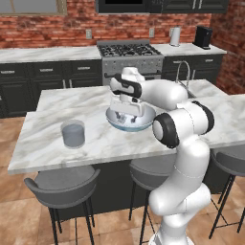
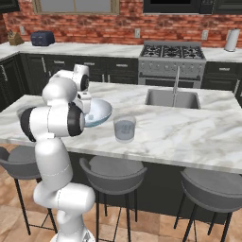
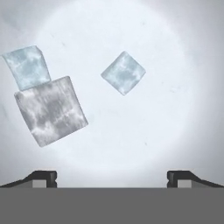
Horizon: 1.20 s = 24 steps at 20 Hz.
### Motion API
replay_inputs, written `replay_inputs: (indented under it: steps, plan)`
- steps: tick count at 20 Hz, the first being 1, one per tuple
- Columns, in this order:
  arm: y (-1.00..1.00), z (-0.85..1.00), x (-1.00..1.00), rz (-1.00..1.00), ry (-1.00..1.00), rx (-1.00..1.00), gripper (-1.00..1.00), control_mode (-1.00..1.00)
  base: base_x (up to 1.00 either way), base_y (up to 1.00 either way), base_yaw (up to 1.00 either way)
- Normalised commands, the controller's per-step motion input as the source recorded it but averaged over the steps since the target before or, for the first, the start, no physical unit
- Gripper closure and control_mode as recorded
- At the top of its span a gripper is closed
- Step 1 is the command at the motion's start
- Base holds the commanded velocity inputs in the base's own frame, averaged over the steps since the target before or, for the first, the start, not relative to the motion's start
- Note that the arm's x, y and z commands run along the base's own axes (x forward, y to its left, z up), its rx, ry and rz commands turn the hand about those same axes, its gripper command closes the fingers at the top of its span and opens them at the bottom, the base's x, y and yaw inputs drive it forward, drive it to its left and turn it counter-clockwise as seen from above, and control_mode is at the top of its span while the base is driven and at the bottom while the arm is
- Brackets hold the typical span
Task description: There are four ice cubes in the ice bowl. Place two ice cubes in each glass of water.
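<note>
Your jaws (image 3: pixel 112 177) are wide apart and hold nothing, low over the bowl (image 1: pixel 143 125) mid frame. Three ice cubes (image 3: pixel 124 72) lie in the left and upper centre of the hand view. Two touch, so you might grab both or push one away.

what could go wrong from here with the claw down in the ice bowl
The open claw hangs over bare bowl floor, so closing here would likely catch nothing. Two ice cubes touch at one edge; gripping one may nudge its neighbour. The third cube lies apart, a safer pick.
</note>
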Motion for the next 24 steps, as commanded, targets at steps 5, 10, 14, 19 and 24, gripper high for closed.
replay_inputs:
  steps: [5, 10, 14, 19, 24]
  plan:
    - [0.00, -0.04, 0.00, 0.00, -0.03, 0.00, -1.00, -1.00, 0.00, 0.00, 0.00]
    - [0.00, -0.02, 0.00, 0.00, -0.06, 0.00, -1.00, -1.00, 0.00, 0.00, 0.00]
    - [0.00, -0.15, 0.00, 0.00, -0.07, 0.00, -1.00, -1.00, 0.00, 0.00, 0.00]
    - [0.00, -0.19, 0.00, -0.01, -0.10, 0.00, -1.00, -1.00, 0.00, 0.00, 0.00]
    - [0.00, 0.00, 0.08, 0.00, -0.09, 0.00, -1.00, -1.00, 0.00, 0.00, 0.00]
